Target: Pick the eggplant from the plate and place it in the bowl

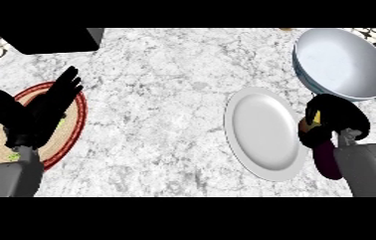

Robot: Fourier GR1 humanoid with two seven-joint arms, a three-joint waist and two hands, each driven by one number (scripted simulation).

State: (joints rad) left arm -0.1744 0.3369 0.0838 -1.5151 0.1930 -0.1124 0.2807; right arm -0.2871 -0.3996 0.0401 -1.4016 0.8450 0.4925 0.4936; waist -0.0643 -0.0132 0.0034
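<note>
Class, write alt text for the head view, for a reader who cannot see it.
The robot's right hand is curled round a purple eggplant, holding it between an empty white plate and a white bowl at the marble counter's right. At the left, its open left hand rests above a red-rimmed woven mat.

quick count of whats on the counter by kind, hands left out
Plates: 1, a white plate
Mats: 1, a red-rimmed mat
Bowls: 1, the bowl
Eggplants: 1, the eggplant, held in the right hand
Black boxes: 1, the black box
Total: 5
</note>
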